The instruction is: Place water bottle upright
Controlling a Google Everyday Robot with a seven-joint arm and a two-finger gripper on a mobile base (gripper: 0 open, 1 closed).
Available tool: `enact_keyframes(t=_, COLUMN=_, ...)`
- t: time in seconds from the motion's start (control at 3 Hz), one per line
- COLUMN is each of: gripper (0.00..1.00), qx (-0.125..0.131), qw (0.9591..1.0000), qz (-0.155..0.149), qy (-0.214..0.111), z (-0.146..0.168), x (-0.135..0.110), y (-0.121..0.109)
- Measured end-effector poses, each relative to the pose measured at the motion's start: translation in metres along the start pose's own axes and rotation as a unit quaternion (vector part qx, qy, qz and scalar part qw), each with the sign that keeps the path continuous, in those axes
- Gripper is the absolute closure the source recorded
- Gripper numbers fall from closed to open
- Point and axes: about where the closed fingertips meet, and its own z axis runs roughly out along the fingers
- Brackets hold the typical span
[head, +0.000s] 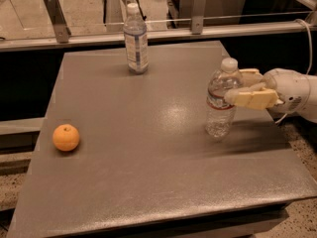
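On the table (148, 182), the water bottle (219, 115) is stood at the right with the gripper (237, 87) just beside it, another bottle (135, 38) parked far behind, an orange (66, 137) front-left.

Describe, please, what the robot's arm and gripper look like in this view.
The gripper, at the right side of the table by the water bottle, has two flat, cream-coloured fingers with squared edges. Behind them the arm is a smooth, rounded white housing. A thin pale cable loops beside it. No markings are legible.
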Motion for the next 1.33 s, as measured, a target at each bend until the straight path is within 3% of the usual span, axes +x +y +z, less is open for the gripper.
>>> enact_keyframes(t=1.0, gripper=0.13, qx=-0.014, qw=0.9999, qz=-0.006, qy=0.000, z=-0.0045, x=0.0108, y=0.0034)
enact_keyframes(t=1.33, gripper=0.00, qx=-0.012, qw=0.9999, qz=-0.006, qy=0.003, z=-0.0064, x=0.0125, y=0.0037)
